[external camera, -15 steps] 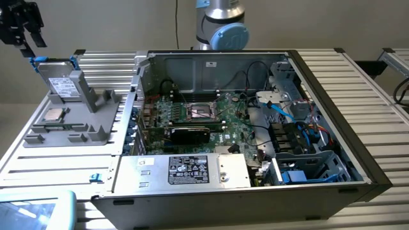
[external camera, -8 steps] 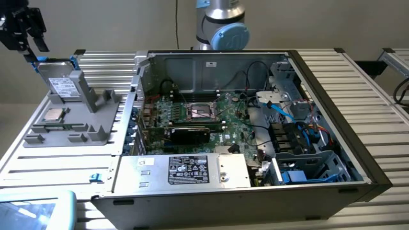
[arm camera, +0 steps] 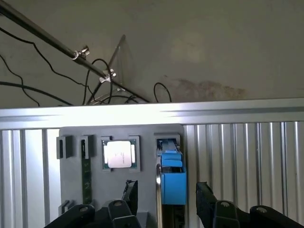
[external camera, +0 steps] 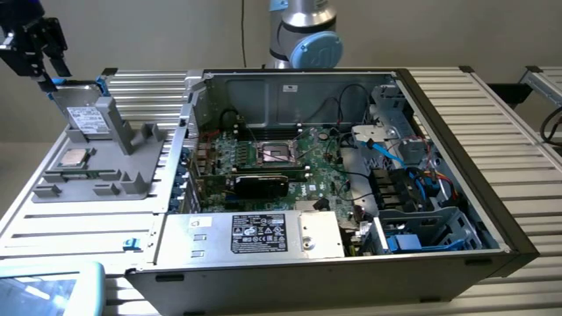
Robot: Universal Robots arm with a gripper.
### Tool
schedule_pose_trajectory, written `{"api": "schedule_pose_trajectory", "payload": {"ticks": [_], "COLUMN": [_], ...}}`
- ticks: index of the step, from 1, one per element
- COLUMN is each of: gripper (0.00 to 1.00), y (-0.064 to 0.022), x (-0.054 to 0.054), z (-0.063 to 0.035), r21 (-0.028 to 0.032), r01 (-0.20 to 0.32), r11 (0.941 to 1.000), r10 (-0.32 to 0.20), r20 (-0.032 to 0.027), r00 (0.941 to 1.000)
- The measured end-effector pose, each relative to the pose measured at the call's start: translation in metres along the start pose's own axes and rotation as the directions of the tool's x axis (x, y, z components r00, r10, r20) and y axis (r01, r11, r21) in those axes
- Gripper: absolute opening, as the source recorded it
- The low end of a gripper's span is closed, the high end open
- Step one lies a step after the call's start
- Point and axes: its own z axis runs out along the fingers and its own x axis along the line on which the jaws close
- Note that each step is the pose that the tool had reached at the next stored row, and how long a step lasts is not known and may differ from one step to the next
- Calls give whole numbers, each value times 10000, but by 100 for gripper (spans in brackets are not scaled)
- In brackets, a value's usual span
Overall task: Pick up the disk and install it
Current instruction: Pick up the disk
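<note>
Hovering with pincer point(arm camera: 167, 191) spread wide, pinching nothing. Straight below, between fingers point(arm camera: 205, 199) with gap either side: disk point(external camera: 85, 117), silver with white label, blue frame round it. Parked upright on edge in slot of grey holder point(external camera: 131, 138). Just beside disk, flat in same holder: square silver chip point(external camera: 73, 158). Under all that: ribbed metal table point(external camera: 79, 217). Well apart from pincer, toward exterior view's right: open computer case point(external camera: 333, 280), boards and cables inside, silver box point(external camera: 320, 234) with black label against front wall.
</note>
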Motion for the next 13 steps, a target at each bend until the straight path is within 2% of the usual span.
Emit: {"api": "schedule_pose_trajectory", "payload": {"ticks": [13], "gripper": [60], "y": [-4], "x": [-8], "z": [235], "r21": [5], "r01": [169], "r11": [9999], "r10": [-169], "r20": [25], "r00": [9999]}}
